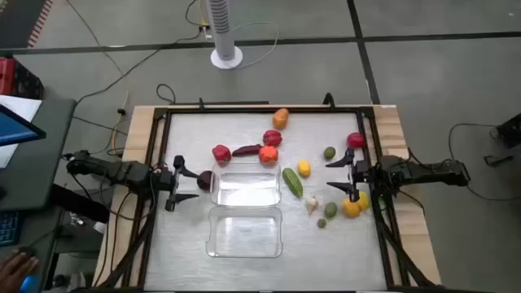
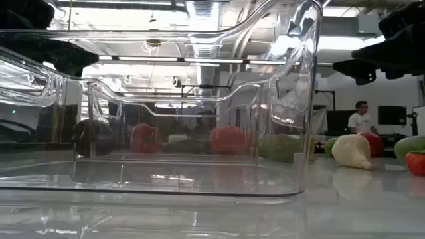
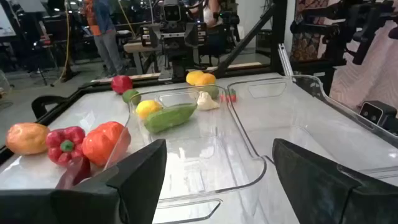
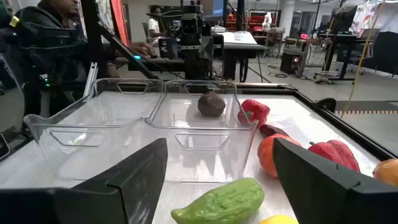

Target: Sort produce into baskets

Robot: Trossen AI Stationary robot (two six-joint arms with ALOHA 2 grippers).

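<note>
Steel tabletop, framed in black rail, with both arms reaching in from the sides. Jaws spread and empty on the left gripper (image 1: 177,181), hovering just beside the dark purple piece (image 1: 204,181) at the upper tub's (image 1: 247,172) edge, probably its first pick. Right gripper (image 1: 345,174) is spread too, holding nothing, near the garlic (image 1: 312,204) and cucumber (image 1: 292,181). Both tubs sit empty mid-table, within either arm's reach; the lower tub (image 1: 244,242) lies against the upper. Produce is scattered behind and to the right.

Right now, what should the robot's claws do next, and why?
Probably the right claw should reach toward the green cucumber nearby. Both claws are open and hold nothing, both tubs look empty, and all the produce lies on the table.
</note>
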